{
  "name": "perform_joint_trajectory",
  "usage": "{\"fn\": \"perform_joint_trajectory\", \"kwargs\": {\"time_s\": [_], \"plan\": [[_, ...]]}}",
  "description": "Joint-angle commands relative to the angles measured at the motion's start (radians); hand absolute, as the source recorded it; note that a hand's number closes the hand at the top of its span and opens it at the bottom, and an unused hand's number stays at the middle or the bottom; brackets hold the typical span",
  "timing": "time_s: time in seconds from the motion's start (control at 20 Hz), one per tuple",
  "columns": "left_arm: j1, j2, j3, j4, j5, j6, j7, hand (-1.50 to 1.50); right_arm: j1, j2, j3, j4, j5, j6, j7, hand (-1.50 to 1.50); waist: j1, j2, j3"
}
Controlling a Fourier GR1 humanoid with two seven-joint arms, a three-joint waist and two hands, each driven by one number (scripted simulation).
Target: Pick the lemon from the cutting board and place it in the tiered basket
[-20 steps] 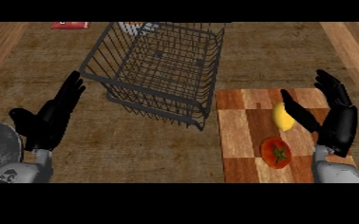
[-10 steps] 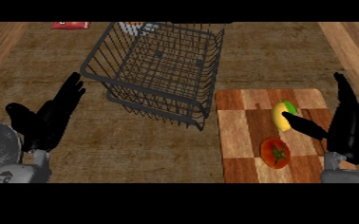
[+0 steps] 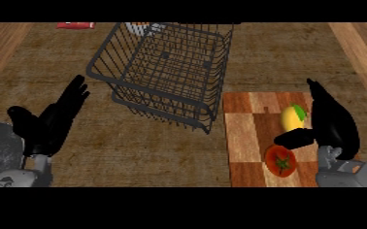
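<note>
My right hand (image 3: 334,126) stands spread beside the oval yellow lemon (image 3: 292,118) on the checkered wooden cutting board (image 3: 247,140), thumb under the fruit and touching nothing I can be sure of, so closing carelessly could nudge it against the red tomato (image 3: 281,160) below my thumb, away from the dark wire tiered basket (image 3: 168,68) off to my left.
</note>
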Motion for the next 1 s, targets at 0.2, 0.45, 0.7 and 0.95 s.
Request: {"fn": "perform_joint_trajectory", "kwargs": {"time_s": [0.2, 0.45, 0.7, 0.95], "plan": [[-0.01, 0.012, 0.053, -0.022, 0.015, -0.029, 0.039, 0.0, -0.159, 0.119, 0.03, -0.011, 0.072, 0.163, 0.293, -1.5, -0.002, 0.005, 0.006], [-0.024, -0.034, 0.017, -0.014, -0.036, 0.002, 0.035, 0.0, -0.13, 0.156, 0.008, 0.122, 0.146, 0.095, 0.249, -1.5, -0.006, 0.006, 0.006], [0.051, -0.041, 0.018, -0.056, -0.048, -0.029, 0.011, 0.0, -0.112, 0.176, -0.03, 0.248, 0.194, 0.035, 0.166, -1.5, 0.001, 0.006, 0.007], [0.061, -0.054, 0.064, -0.072, -0.052, -0.052, 0.028, 0.0, -0.122, 0.232, -0.024, 0.304, 0.281, -0.031, 0.15, -1.5, -0.002, 0.005, 0.006]]}}
